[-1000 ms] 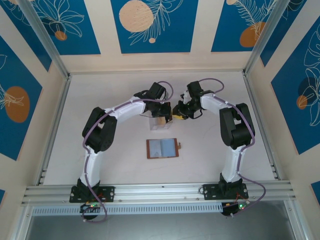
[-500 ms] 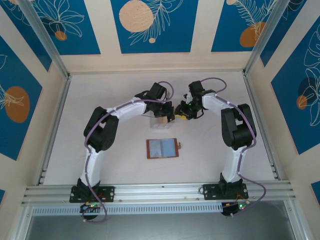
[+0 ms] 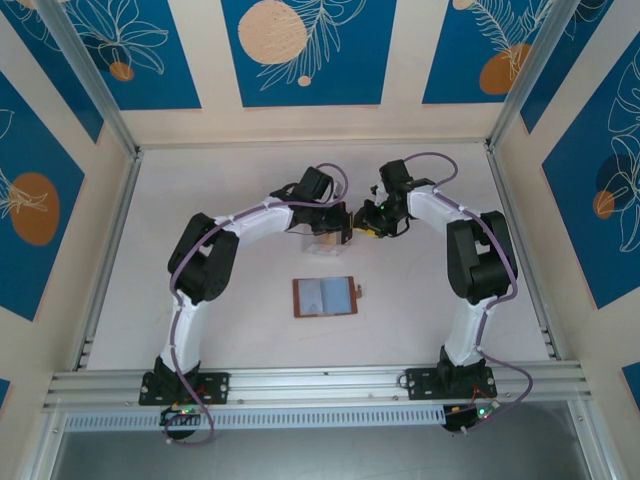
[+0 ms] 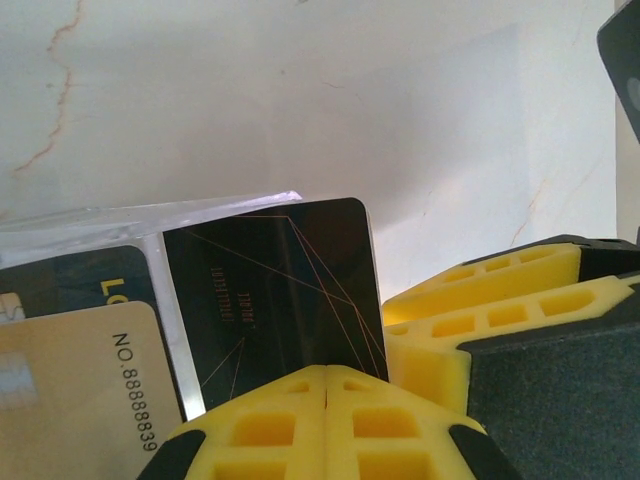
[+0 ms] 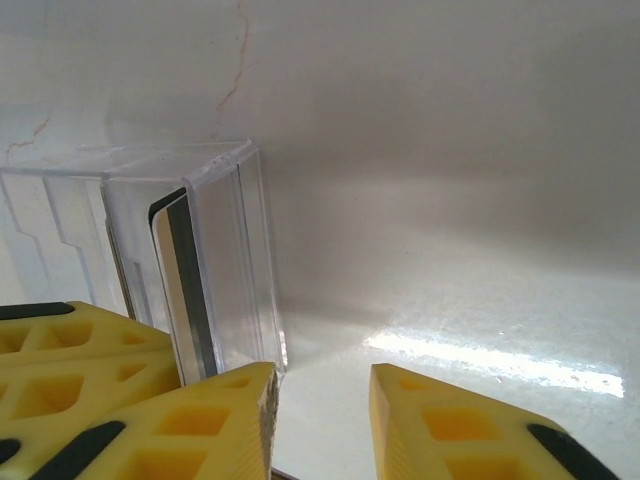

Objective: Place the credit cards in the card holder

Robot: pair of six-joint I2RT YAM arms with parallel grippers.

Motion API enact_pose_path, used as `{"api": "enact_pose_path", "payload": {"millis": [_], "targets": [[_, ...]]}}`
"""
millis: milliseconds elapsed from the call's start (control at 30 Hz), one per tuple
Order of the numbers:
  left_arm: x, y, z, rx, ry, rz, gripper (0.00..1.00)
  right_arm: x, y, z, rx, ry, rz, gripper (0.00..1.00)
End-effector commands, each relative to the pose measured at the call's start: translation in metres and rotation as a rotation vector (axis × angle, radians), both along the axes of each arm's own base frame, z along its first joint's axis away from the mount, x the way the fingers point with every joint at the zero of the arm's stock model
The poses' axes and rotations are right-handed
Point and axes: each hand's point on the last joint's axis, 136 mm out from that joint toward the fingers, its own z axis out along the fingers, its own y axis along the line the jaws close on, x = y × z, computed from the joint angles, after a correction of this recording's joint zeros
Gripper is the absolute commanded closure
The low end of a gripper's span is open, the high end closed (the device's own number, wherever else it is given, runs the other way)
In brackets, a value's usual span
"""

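The card holder (image 3: 325,297) lies open and flat on the table, grey-blue inside up, in front of both arms. The black credit card is out of the clear plastic box (image 3: 318,243); in it stand a tan one (image 4: 70,400) and a dark one behind it (image 4: 90,285). My left gripper (image 4: 328,372) is shut, its tips pinching the black card's near edge; the card faces me. My right gripper (image 5: 322,400) is open just beside the box's corner (image 5: 225,250), nothing between its fingers. Card edges (image 5: 175,270) show through the box wall.
The two grippers sit close together at the box, the right fingers (image 4: 480,300) next to the left one's. Aluminium rails border the white table (image 3: 200,200) on the left, right and near sides. The wallet's small tab (image 3: 361,292) sticks out to the right.
The right gripper has shifted slightly right and away from the box, and its jaws widened a little. The left gripper stays shut at the cards.
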Motion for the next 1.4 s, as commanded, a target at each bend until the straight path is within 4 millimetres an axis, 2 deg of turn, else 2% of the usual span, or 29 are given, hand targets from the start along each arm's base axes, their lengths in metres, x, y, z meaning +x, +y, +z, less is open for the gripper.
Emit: {"api": "enact_pose_path", "payload": {"millis": [0,200,567,1033,1367], "targets": [[-0.013,-0.01,-0.015,-0.024,0.047,-0.028,1.0,-0.004,-0.003,0.018,-0.001,-0.028,0.002,0.72],[-0.015,-0.012,-0.018,-0.061,0.058,-0.023,1.0,-0.004,-0.007,0.024,-0.012,-0.044,-0.004,0.8],[-0.016,-0.005,-0.023,-0.107,0.076,-0.004,1.0,-0.002,-0.006,0.031,0.019,-0.054,-0.004,0.79],[-0.017,0.001,-0.024,-0.097,0.069,-0.003,1.0,0.006,0.002,0.024,0.041,-0.04,0.022,0.78],[-0.017,0.004,-0.023,-0.091,0.066,0.0,1.0,0.009,0.002,0.015,-0.007,-0.017,0.029,0.82]]}}
